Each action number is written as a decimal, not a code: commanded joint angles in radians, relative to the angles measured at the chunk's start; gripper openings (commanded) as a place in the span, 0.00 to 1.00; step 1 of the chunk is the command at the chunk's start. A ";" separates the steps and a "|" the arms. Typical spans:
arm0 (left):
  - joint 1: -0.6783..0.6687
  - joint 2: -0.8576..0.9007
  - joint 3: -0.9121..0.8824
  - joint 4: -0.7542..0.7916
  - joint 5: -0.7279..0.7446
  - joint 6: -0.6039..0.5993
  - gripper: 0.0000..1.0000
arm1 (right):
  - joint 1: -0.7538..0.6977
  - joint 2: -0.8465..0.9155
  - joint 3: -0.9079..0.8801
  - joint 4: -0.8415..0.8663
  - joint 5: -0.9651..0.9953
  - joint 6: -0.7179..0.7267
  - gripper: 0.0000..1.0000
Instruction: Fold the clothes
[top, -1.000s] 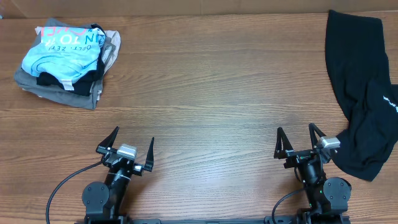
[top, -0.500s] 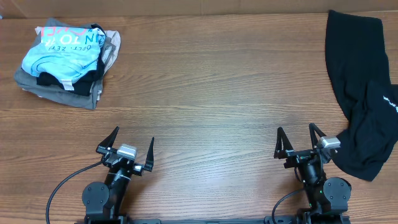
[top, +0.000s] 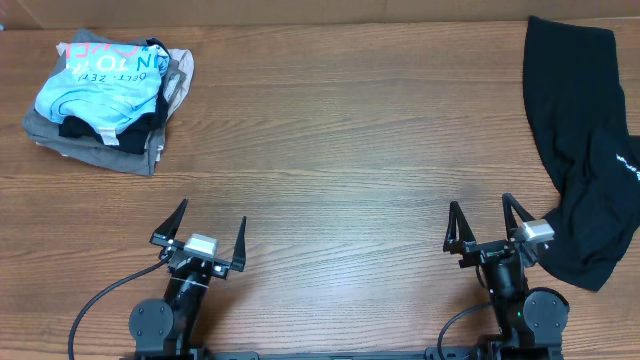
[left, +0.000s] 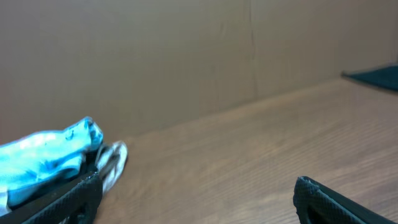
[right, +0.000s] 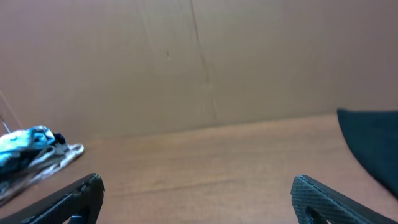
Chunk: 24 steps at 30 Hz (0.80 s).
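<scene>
1. Overhead view: the black garment (top: 585, 150) lies crumpled along the right edge of the desk (top: 350, 150). Its long axis runs from the far edge back toward the robot. Its near end sits just beside the right gripper (top: 480, 205), on that gripper's outer side, and a small white mark shows near the garment's right edge. The left gripper (top: 212, 215) is well apart from it, with most of the bare desk between them. Both grippers are held well above the desk at the near edge with fingers spread wide, holding nothing. A pile of folded clothes (top: 105, 95), light blue shirt on top, sits at the far left and is no part of this job.

2. Left wrist view: this gripper's 2 fingers (left: 68, 202) stand far apart at the bottom corners, with nothing between them. Only a dark sliver of the garment shows, far off at the right edge, and the folded pile is close by on the left.

3. Right wrist view: here too the fingers (right: 323, 199) stand apart and empty. The garment fills the right edge, ahead and to the right. My judgement is that the right arm is much the nearer, so the first reach should be forward and rightward onto the cloth.
</scene>
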 joint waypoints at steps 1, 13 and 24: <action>0.006 -0.011 0.022 0.023 0.031 -0.113 1.00 | -0.003 -0.012 -0.006 0.055 -0.002 0.033 1.00; 0.006 0.169 0.483 -0.363 0.022 -0.118 1.00 | -0.003 0.111 0.361 -0.121 0.017 -0.010 1.00; 0.006 0.803 0.999 -0.659 0.030 -0.118 1.00 | -0.003 0.782 0.877 -0.528 0.013 -0.034 1.00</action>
